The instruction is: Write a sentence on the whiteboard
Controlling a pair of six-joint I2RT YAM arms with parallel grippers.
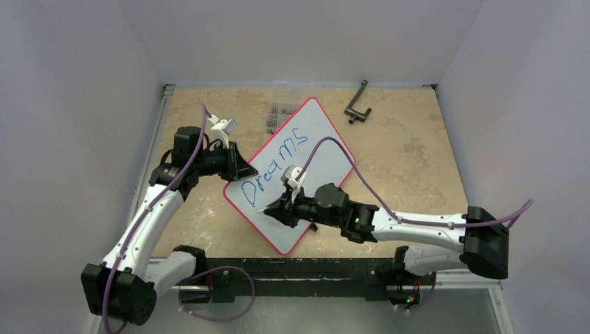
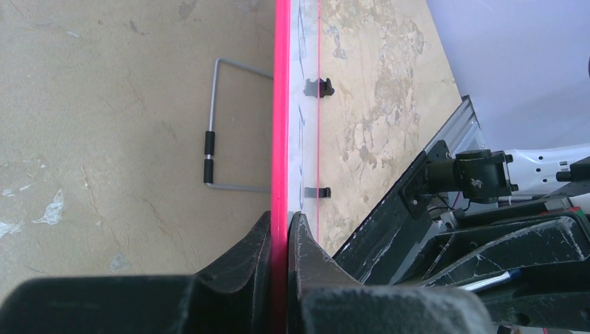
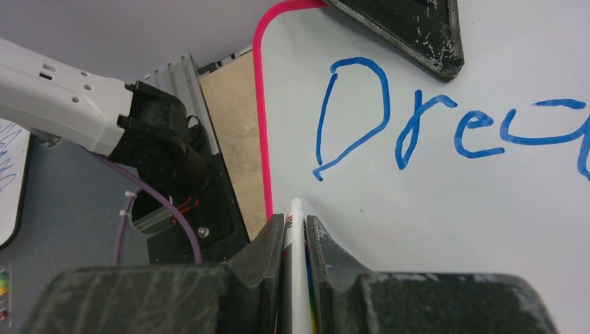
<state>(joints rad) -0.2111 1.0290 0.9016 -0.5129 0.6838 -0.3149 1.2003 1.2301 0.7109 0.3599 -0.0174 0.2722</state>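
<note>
The whiteboard (image 1: 316,149) is held diagonally above the table, white with a thin red rim. On it the sentence (image 1: 273,167) is blue lettering that reads "Dreams". My left gripper (image 1: 240,169) is shut on the board's left edge; in the left wrist view the red rim (image 2: 281,139) runs straight between the jaws of the left gripper (image 2: 285,217). My right gripper (image 1: 273,207) is shut on a white marker (image 3: 295,233). The marker's tip sits at the board's surface (image 3: 445,209) just below the blue "D" (image 3: 351,115), near the lower left rim. The right gripper (image 3: 296,221) points at that spot.
A dark metal crank-shaped tool (image 1: 357,106) lies at the back right of the table. A clear compartment box of screws rests by the board's upper left edge. White walls close in on three sides. A black rail (image 1: 313,268) runs along the near edge.
</note>
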